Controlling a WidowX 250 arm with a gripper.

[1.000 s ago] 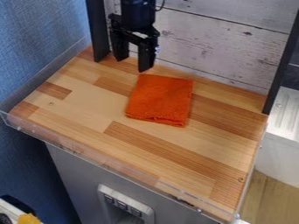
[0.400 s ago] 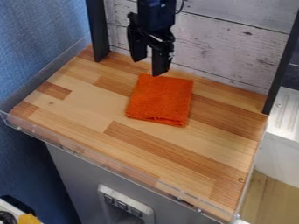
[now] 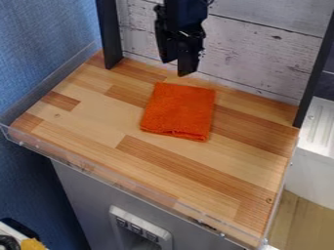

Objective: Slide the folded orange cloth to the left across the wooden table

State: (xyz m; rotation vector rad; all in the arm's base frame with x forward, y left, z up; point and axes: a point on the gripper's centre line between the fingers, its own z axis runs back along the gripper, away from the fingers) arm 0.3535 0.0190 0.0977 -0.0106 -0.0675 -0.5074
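The black tool [image 3: 177,68] hangs from the top of the view, pointing down, in front of the white plank wall [image 3: 251,53]. Its two fingers are partly spread, with a narrow gap between their tips; the right-hand tip sits lower in the view than the left-hand one. It pinches nothing, and its tips are apart from the orange cloth [image 3: 177,111].

The cloth lies flat on the wooden counter [image 3: 91,122], lower in the view than the tool and nearer the camera. It is folded into a nearly square pad, so its long axis is only slightly marked: it runs from the end by the tool towards the front of the counter, drifting a little to the left on the way. The end closest to the tool is a single smooth edge, while the far end, facing the camera, shows stacked layers along a rough rim. The right side slants much as the left side does.

To the left of the tool stands a dark post [image 3: 110,34], with a blue wall [image 3: 39,58] beyond it. Well off to the right, a second dark post [image 3: 313,73] rises at the counter's edge, and past that is a white ridged surface [image 3: 320,122]. Far in front of the tool, a clear strip [image 3: 150,194] edges the counter, above a grey panel [image 3: 78,195] holding a white fitting [image 3: 114,212].
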